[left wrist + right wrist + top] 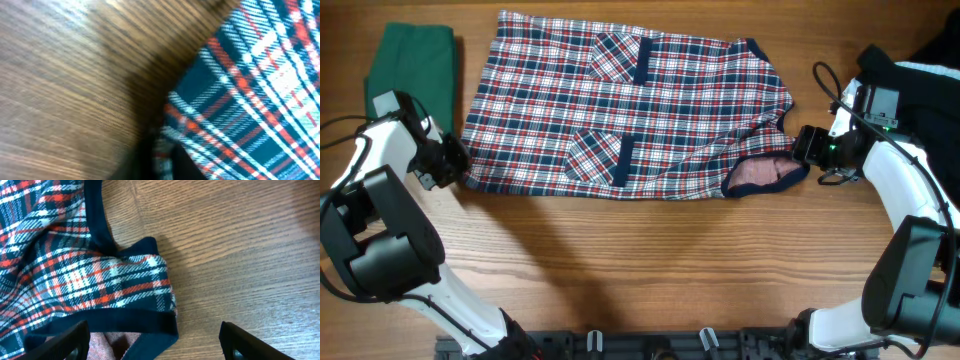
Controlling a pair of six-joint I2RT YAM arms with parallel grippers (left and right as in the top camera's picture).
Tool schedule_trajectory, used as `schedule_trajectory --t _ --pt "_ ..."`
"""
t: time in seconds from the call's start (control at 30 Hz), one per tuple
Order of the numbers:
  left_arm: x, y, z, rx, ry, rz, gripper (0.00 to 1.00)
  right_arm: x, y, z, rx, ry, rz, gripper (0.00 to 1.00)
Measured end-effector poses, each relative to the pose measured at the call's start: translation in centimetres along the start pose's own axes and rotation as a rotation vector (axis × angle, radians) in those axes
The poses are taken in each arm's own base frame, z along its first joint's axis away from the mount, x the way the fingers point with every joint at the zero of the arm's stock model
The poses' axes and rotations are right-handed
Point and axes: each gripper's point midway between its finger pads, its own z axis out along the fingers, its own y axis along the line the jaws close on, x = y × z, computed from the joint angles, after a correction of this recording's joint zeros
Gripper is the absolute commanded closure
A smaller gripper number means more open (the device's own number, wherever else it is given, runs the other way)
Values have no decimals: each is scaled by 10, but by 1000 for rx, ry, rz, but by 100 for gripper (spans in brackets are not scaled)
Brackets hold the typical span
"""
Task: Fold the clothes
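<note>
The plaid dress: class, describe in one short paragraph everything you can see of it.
The plaid dress lies spread out on the wooden table, hem toward the left arm, shoulders toward the right. It looks like woven red, white and navy check cloth, with navy trim at the armholes and two navy-banded pockets. One armhole gapes, showing a pinkish inside. The left gripper sits at a hem corner, grip unclear; the open right gripper hovers at a shoulder strap.
</note>
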Motion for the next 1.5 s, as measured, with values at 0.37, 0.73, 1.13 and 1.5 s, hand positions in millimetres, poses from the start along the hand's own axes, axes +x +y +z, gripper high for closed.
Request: schedule_trajectory --t 0.37,0.73,1.13,1.5 --pt "8 -17 3 4 20 50 96 14 -2 0 8 57 83 20" --pt "9 -17 2 4 23 49 96 19 -21 0 26 70 154 23" --pt "7 -17 3 5 15 50 96 40 -4 14 -64 108 78 32" --pt "7 -17 3 5 15 50 96 71 129 9 -392 143 -341 31"
